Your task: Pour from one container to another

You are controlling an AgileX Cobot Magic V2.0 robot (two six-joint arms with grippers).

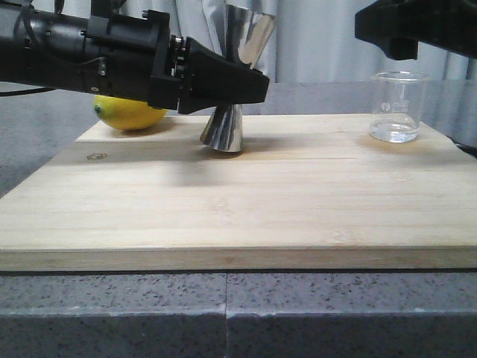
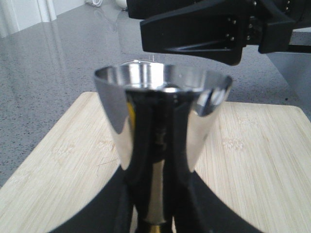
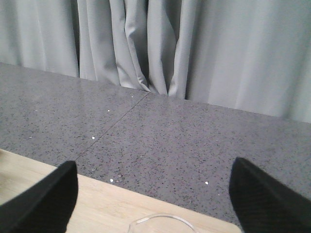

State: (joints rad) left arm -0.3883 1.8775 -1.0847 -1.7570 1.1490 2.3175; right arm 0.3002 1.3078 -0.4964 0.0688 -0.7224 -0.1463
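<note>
A: Left to right. Lemon at the board's 10 o'clock corner. Left end effector clamped on the jigger at its waist; its foot is on the board, leaning slightly.

B: Handling?

A: Polished steel, so stiff but slippery. Waist is the right hold, cones stop it sliding.

B: Right side?

A: Beaker at the board's 2 o'clock corner, upright, a little clear liquid inside. Right end effector above it, fingers wide apart, not touching.

B: Grip?

A: Thin glass: light, fragile, slick. Take mid-wall, gentle squeeze, lip turned toward the jigger.
</note>
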